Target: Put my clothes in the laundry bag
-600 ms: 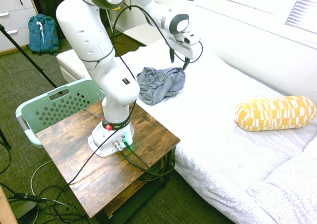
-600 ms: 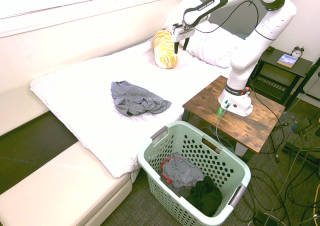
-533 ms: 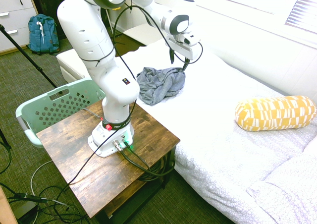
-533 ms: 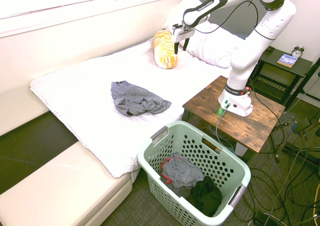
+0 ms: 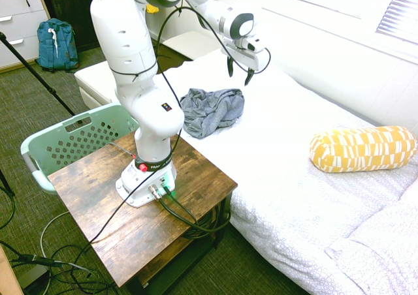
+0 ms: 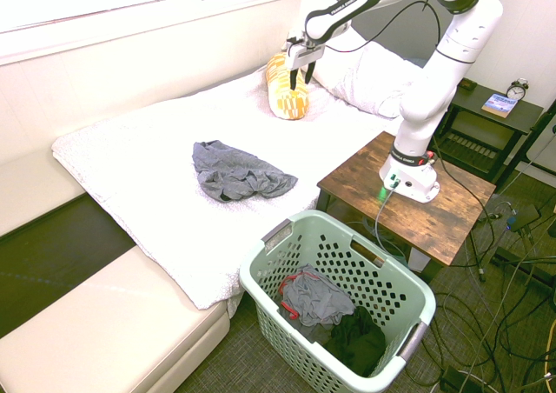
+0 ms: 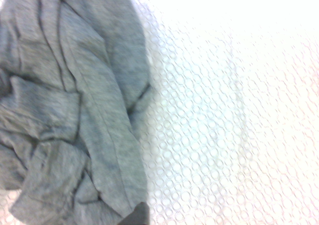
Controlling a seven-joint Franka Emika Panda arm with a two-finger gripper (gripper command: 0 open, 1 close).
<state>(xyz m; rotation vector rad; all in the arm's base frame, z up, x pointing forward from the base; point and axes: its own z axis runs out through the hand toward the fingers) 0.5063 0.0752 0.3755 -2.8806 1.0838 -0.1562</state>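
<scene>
One teal backpack [image 5: 57, 45] is standing far left in the first exterior view. Rightward, the green laundry basket [image 5: 81, 138] is holding grey [image 6: 320, 299] and black clothes [image 6: 358, 339], beside the wooden worktop [image 5: 140, 207]. Next, the crumpled grey garment [image 5: 212, 112] is lying on the bed [image 5: 274, 158]. The claw [image 5: 240, 74] is hovering above the bed, released, fingers apart. The yellow-patterned pillow [image 5: 363, 149] is resting right.
</scene>
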